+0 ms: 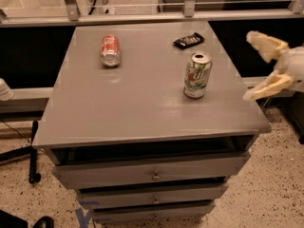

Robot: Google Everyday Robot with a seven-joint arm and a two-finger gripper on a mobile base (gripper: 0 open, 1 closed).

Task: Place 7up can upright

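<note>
The 7up can (197,75), silver-white with green lettering and a silver top, stands upright on the right part of the grey tabletop (137,103). My gripper (259,65) is open and empty at the right edge of the view, off to the right of the can and clear of it. Its two cream fingers (266,44) are spread wide, one above the other.
An orange-red can (110,50) lies on its side at the back left of the table. A dark snack bar (188,41) lies at the back right. Drawers (152,174) sit below the top. A glass rail (142,13) runs behind the table.
</note>
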